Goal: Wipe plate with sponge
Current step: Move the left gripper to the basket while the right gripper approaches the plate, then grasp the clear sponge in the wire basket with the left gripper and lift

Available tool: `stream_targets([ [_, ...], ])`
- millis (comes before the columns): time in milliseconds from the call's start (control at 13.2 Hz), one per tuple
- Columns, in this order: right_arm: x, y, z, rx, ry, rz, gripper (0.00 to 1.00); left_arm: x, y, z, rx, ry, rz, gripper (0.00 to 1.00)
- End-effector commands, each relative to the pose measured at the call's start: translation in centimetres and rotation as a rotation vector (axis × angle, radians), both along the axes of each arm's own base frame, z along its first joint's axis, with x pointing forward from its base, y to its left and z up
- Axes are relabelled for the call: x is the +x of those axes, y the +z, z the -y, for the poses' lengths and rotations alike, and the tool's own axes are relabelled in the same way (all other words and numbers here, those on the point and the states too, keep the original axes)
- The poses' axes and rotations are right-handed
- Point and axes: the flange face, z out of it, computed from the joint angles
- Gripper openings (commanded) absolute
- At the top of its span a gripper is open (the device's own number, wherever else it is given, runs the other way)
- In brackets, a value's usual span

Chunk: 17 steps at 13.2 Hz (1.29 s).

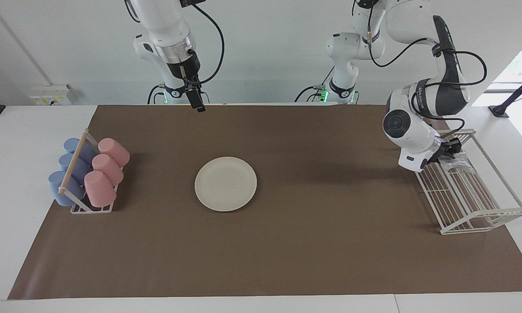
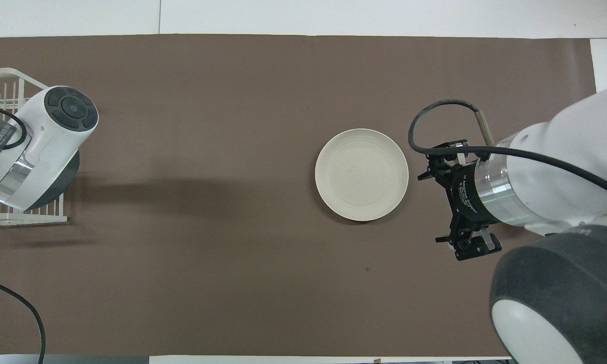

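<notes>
– Where is the sponge (image 1: 457, 161)?
– In the white rack (image 1: 469, 195), squeezed in the left gripper (image 1: 451, 151) jaws.
– And the plate (image 1: 225, 184)?
– Mid-table. The right gripper (image 1: 198, 105) hangs high, jaws open.

The facing camera sits high across the table, looking toward the robots; the overhead camera looks steeply down from their end; both share the brown mat (image 1: 287, 243) and the plate (image 1: 225, 184).

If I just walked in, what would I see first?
Probably the cream plate, alone in the middle of the brown mat. Next, the pink and blue cups lying in a holder at the right arm's end. At the left arm's end, the left gripper is down at the silvery sponge in the white wire rack.
</notes>
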Motion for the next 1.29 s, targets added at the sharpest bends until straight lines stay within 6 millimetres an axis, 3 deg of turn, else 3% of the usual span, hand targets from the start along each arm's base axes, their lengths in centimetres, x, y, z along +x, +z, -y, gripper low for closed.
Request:
stream_targets([
  [0, -0.2, 0.3, -0.7, 0.025, 0.023, 0.01, 1.0, 0.0, 0.1, 0.0, 0.011, -0.009, 0.019, 0.0],
  [152, -0.3, 0.5, -1.2, 0.026, 0.01, 0.021, 1.0, 0.1, 0.1, 0.1, 0.011, -0.011, 0.019, 0.0],
  [228, -0.7, 0.7, -3.1, 0.032, -0.014, 0.046, 1.0, 0.2, 0.4, 0.1, 0.008, -0.011, 0.022, 0.0],
  [380, -1.4, 1.1, -5.7, 0.05, -0.092, 0.077, 1.0, 0.4, 2.3, 0.3, -0.011, 0.017, 0.038, 0.0],
  [456, -1.8, 1.2, -6.9, 0.063, -0.135, 0.088, 1.0, 0.7, 4.2, 0.8, -0.073, 0.075, 0.056, 0.0],
  [608, -2.2, 0.9, -7.1, 0.054, -0.16, 0.07, 1.0, 1.2, 8.9, 1.9, -0.228, 0.22, 0.076, 0.0],
  [835, -2.4, 0.7, -7.1, 0.043, -0.217, 0.053, 1.0, 0.7, 13.3, 4.2, -0.518, 0.342, 0.072, 0.0],
  [1139, -3.0, -0.3, -6.8, 0.03, -0.268, 0.04, 1.0, -1.0, 17.5, 4.0, -0.935, 0.5, 0.058, 0.0],
  [1215, -2.9, -0.3, -6.9, 0.032, -0.266, 0.043, 1.0, -1.2, 17.8, 4.3, -1.007, 0.549, 0.039, 0.0],
])
